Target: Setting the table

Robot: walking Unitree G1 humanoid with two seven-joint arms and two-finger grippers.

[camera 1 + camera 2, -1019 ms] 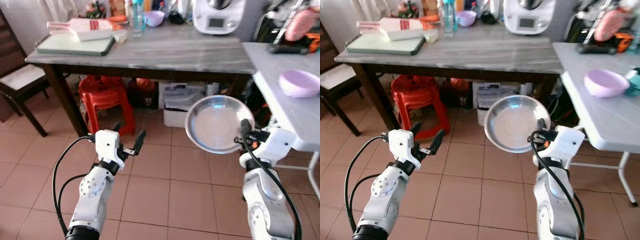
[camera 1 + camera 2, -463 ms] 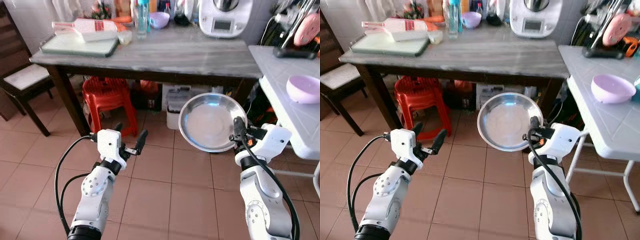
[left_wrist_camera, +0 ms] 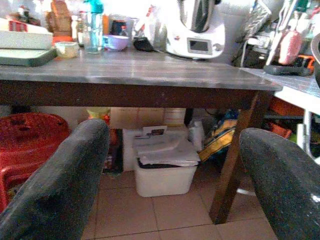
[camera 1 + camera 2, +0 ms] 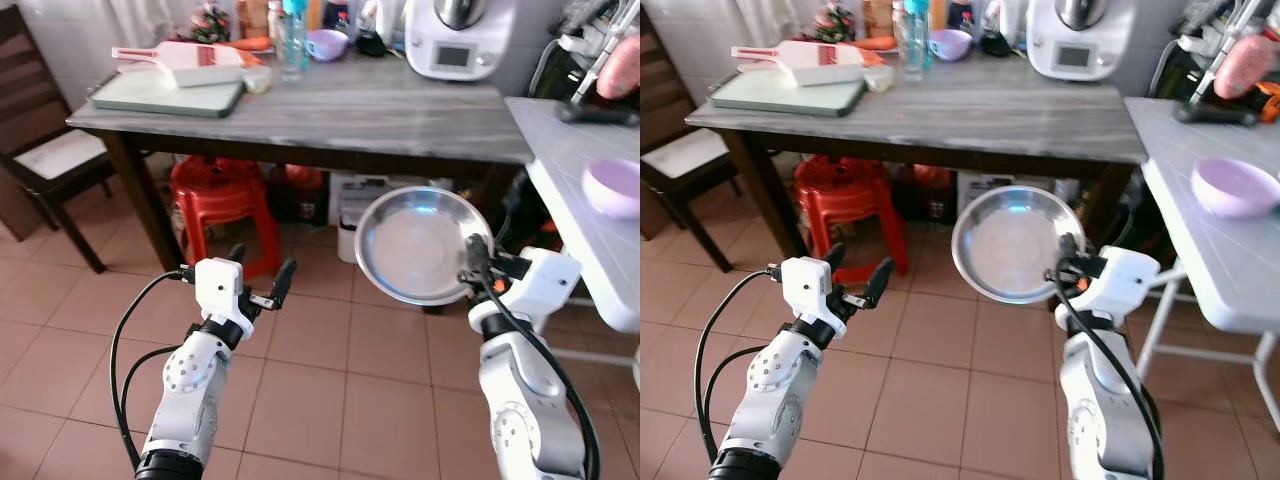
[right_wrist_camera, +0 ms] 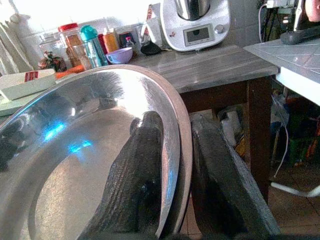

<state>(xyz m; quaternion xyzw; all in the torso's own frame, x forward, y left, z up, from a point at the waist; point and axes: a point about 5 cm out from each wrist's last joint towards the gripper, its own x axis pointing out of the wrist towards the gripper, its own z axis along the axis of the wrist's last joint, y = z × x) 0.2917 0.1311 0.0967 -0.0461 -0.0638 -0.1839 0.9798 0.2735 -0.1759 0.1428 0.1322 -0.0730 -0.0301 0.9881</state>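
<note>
While the right end effector [image 4: 470, 262] pinches its rim at 3 o'clock, the steel plate [image 4: 423, 246] hangs tilted above the terracotta tile floor [image 4: 330, 370], one finger [image 5: 135, 175] inside the rim and one behind. At 12 o'clock stands the grey wooden worktop [image 4: 380, 110], carrying a white kitchen machine [image 4: 462, 38], a purple bowl [image 4: 327, 43] and a green tray [image 4: 165, 95]. Beneath it sit a red stool [image 4: 218, 190] and a white storage box [image 3: 162, 167]. A white folding worktop [image 4: 1210, 260] at 3 o'clock bears a lilac bowl [image 4: 1234, 185]. Empty, the left end effector [image 4: 257, 283] is spread open. Since a second ago the white worktop has shifted slightly right in the camera's view.
</note>
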